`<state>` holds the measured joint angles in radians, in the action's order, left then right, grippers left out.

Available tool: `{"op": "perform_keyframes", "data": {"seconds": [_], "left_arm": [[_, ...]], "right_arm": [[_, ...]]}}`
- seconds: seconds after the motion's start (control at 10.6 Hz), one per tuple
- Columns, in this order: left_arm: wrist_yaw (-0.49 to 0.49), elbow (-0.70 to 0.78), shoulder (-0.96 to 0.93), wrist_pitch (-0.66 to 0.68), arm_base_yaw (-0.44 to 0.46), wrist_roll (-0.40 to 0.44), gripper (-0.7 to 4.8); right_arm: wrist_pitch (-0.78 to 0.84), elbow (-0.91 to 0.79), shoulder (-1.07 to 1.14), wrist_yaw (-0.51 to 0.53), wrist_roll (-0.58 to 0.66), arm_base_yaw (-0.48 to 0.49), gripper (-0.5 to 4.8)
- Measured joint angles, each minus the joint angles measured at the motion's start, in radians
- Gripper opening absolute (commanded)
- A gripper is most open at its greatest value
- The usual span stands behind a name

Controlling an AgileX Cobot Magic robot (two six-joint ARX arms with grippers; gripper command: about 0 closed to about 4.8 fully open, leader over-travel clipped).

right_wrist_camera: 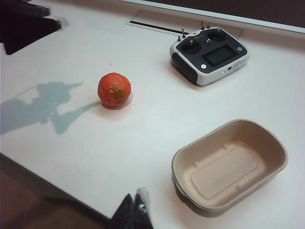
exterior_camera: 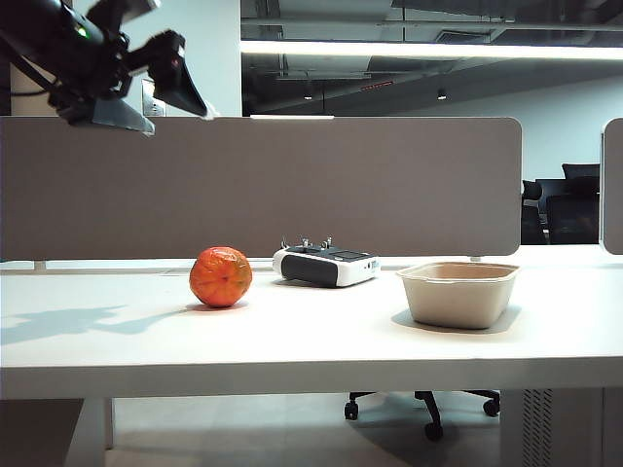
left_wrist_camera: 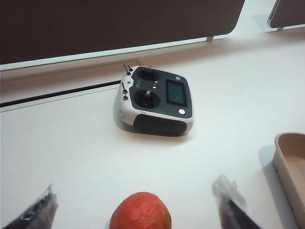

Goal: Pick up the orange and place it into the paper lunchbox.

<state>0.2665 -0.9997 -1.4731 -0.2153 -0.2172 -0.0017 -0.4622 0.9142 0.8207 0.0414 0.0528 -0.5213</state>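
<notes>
White table [exterior_camera: 311, 336], three items in a row along it. Nearest the front edge: the orange [exterior_camera: 221, 276] on the left and the paper lunchbox [exterior_camera: 458, 293] on the right, well apart, both resting on the tabletop. Lunchbox is upright with nothing in it, as the right wrist view shows [right_wrist_camera: 229, 163]. Orange in that view [right_wrist_camera: 114, 89] sits free on the table, nothing touching it.

Between them and a bit further back: a white-and-black controller [exterior_camera: 325, 265], lying flat, sticks pointing up.

Behind everything, a grey divider panel [exterior_camera: 292, 185] runs across the desk.

Left gripper [exterior_camera: 165, 83] hangs high up at the top left of the exterior view, well above the table and clear of the orange. In the left wrist view its fingers [left_wrist_camera: 233, 205] stand wide apart with the orange [left_wrist_camera: 140, 211] showing between them lower down; holding nothing.

Right gripper [right_wrist_camera: 133, 210]: only dark finger tips at the frame edge, looks empty, jaws are together. It's held high above the table, well away from the lunchbox.
</notes>
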Motion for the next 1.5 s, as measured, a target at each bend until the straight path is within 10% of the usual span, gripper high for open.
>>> {"op": "perform_keyframes", "data": {"seconds": [0.56, 1.5], "left_arm": [[0.021, -0.199, -0.397, -0.011, -0.034, -0.034, 4.79], [-0.024, -0.199, -0.532, -0.025, -0.050, -0.027, 4.79]], "right_arm": [[0.000, 0.000, 0.000, 0.004, 0.000, 0.000, -0.05], [0.000, 0.000, 0.000, 0.004, 0.000, 0.000, -0.05]]}}
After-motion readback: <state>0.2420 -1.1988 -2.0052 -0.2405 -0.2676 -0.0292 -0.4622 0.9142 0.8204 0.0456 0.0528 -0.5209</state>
